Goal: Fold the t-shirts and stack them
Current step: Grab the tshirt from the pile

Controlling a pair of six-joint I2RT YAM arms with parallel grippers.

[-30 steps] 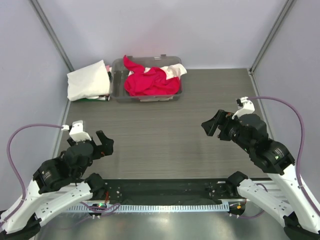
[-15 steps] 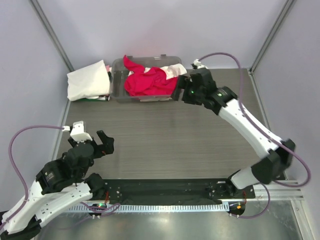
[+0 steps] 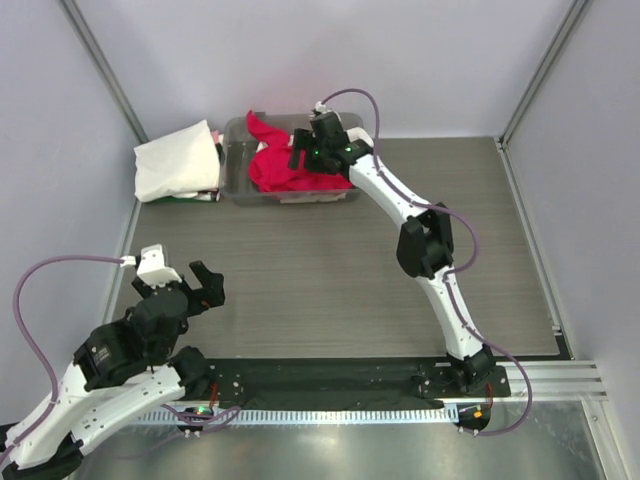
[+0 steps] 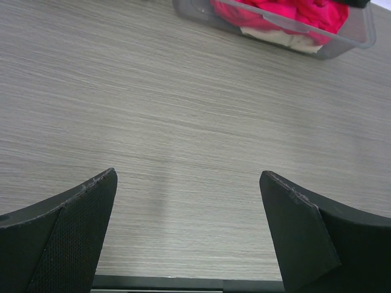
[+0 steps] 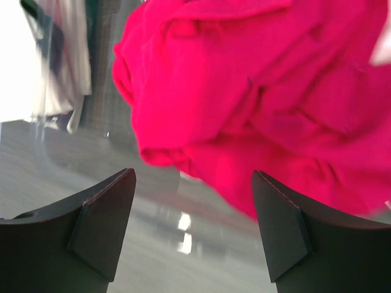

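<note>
A crumpled crimson t-shirt point(image 3: 280, 168) fills the clear grey tub point(image 3: 234, 160) at the back of the table, lying over a white t-shirt point(image 3: 357, 141). My right gripper point(image 3: 306, 154) reaches over the tub, just above the red t-shirt point(image 5: 275, 91). In the right wrist view this gripper point(image 5: 192, 183) stands open, with nothing between its fingers and the red cloth's edge just beyond the tips. A white t-shirt point(image 3: 175, 160) lies folded to the left of the tub. My left gripper point(image 3: 190, 283) hovers open over bare table at the near left point(image 4: 188, 183), far from the cloth.
The tub point(image 4: 342, 46) with red t-shirt point(image 4: 287, 12) and white cloth point(image 4: 275, 38) shows at the top of the left wrist view. Grey walls close in the table on three sides. A black rail point(image 3: 330, 380) runs along the near edge.
My right arm has swung from the right side of the table out to the tub and now hangs over the red t-shirt, its jaws slightly narrower. The left arm has barely moved.
</note>
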